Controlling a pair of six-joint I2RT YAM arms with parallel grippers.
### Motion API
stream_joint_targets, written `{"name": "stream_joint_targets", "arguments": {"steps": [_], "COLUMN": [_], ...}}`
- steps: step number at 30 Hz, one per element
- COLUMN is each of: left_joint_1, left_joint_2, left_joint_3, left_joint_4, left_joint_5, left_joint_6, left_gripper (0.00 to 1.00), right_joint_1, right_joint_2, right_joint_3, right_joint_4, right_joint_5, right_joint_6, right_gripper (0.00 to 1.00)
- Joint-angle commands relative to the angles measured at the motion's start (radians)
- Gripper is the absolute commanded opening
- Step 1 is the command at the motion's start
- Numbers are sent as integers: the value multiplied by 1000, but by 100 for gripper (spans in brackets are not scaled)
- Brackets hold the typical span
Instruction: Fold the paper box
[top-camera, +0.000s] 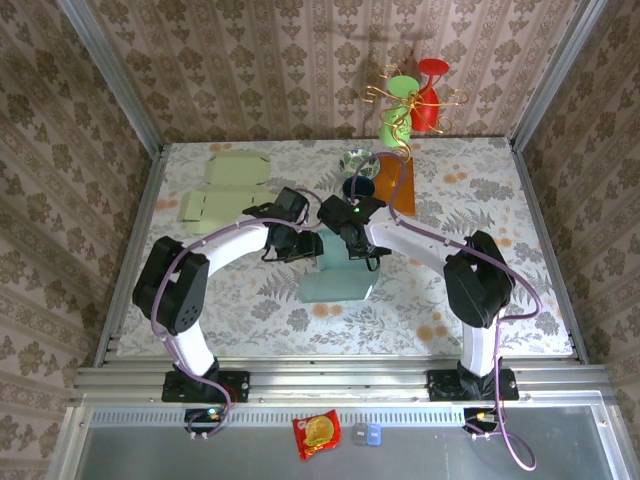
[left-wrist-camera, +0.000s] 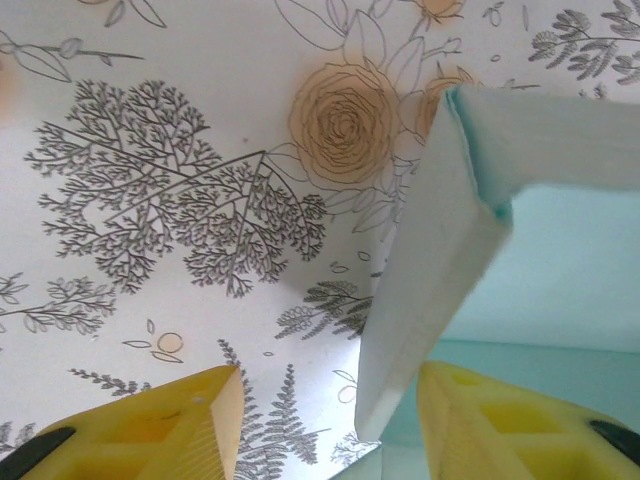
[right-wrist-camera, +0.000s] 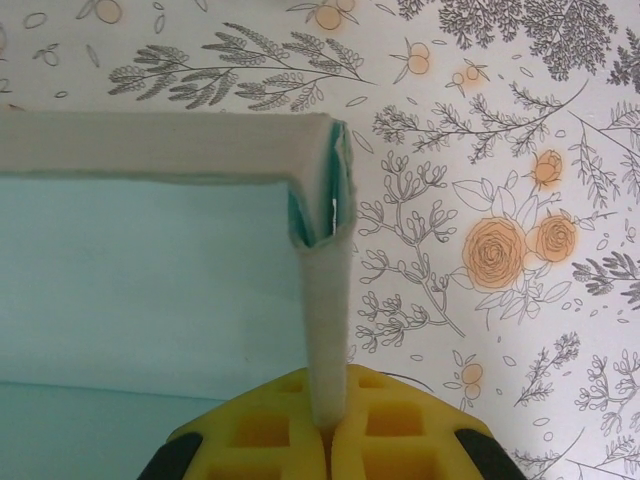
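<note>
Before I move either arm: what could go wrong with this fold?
1. The left jaws stand open around the left wall of the box; unheld, it may spring flat.
2. The right jaws are shut on the right wall; a tug could tear it or drag the box.

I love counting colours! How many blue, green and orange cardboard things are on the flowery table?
Light blue paper box: 1
Pale green flat box sheet: 1
Orange panel, maybe card: 1
Total: 3
</note>
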Motion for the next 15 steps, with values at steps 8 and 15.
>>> {"name": "stream_joint_targets", "arguments": {"steps": [8,15], "left_joint_1": [31,81], "left_joint_2": [-102,-204], "left_joint_3": [29,12], "left_joint_4": [16,-50], "left_joint_5": [68,51], "left_joint_6": [-33,-63], "left_gripper": [53,49], "right_joint_1": [-73,-186], "right_joint_2": [2,-111], "right_joint_3": [-100,-253], "right_joint_4": [-27,27], "right_joint_5": [-64,-244], "right_joint_6": [123,331], "right_gripper": [0,0]}}
